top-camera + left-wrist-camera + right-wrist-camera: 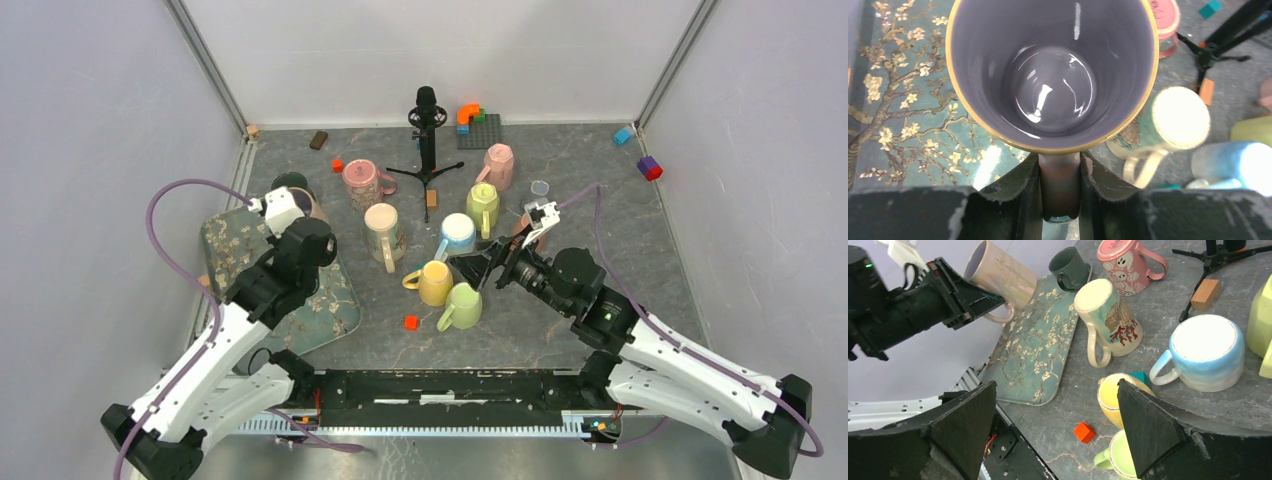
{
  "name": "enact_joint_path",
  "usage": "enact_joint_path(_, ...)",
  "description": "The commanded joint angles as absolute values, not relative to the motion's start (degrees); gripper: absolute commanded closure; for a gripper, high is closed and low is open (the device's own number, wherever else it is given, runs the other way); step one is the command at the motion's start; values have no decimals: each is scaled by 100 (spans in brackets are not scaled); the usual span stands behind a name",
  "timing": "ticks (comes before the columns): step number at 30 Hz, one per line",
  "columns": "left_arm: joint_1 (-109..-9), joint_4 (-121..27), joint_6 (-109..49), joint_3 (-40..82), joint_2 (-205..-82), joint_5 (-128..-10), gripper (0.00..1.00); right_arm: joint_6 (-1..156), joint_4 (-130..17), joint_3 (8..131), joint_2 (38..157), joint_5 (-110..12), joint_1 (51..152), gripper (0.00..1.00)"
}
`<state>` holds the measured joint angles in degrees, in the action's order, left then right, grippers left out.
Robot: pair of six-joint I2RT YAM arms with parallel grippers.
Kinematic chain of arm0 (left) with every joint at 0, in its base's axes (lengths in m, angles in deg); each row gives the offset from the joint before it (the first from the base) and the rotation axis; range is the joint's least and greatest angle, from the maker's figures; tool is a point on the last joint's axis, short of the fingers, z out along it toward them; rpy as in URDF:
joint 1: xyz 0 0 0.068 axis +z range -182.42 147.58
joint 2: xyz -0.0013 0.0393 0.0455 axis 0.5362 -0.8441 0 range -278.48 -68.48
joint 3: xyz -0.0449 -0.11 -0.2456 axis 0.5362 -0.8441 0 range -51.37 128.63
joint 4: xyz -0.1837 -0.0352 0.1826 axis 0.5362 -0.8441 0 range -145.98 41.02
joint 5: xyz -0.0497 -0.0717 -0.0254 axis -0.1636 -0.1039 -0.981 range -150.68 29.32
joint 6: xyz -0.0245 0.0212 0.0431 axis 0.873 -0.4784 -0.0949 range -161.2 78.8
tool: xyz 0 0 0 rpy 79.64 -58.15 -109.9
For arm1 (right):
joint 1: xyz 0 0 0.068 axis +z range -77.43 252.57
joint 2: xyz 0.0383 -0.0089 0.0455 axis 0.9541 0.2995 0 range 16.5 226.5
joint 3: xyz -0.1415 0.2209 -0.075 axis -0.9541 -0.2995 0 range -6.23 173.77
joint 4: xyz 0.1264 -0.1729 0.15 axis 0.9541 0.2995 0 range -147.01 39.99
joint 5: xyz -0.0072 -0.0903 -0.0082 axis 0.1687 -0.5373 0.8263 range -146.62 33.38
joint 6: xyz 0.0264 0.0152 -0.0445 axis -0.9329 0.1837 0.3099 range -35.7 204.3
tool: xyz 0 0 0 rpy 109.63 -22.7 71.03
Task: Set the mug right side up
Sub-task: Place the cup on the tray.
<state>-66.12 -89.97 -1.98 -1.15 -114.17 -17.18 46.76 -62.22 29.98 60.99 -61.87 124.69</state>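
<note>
**Left arm holds the gold-rimmed mug by its handle; right arm is open at the mug cluster**

On the far left I see the floral tray (pixel 330 310) lying on the table. Over it, the left gripper (pixel 1059 165) has its fingers clamped on the handle of the pale pink mug (pixel 1053 75), the one with the gold rim and purple inside. The mug is lifted off the tray and tilted, with its mouth slanting up toward the wrist. A dark green mug (pixel 1070 267) sits at the tray's far corner.

Just right of the tray, a cream mug with a coral print (pixel 1108 315) stands base up. Beyond it, a blue-and-white mug (pixel 1205 352) is also base up. Nearer me are a yellow mug (pixel 435 283) and a light green mug (pixel 462 305).

The right gripper (pixel 478 268) hangs just beside those two, its fingers spread wide and holding nothing.
</note>
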Motion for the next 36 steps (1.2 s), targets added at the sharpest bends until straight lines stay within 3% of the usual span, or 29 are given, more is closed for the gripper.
enact_joint_path(1,-6084,-7859,-360,-198,-11708,-1249,98,4855,-5965,2984,5817,-6281,12476,5)
enact_joint_path(10,-4756,-6941,-135,-625,-12505,-2183,98,4473,-4996,2480,5213,-5966,12474,4)
enact_joint_path(26,-4693,-5894,-138,-1082,-13671,-2026,98,4680,-3752,2290,4559,-5627,12473,2)
enact_joint_path(36,-4541,-5528,-255,-1119,-14181,-2275,96,4846,-2987,2524,4288,-6712,12477,2)
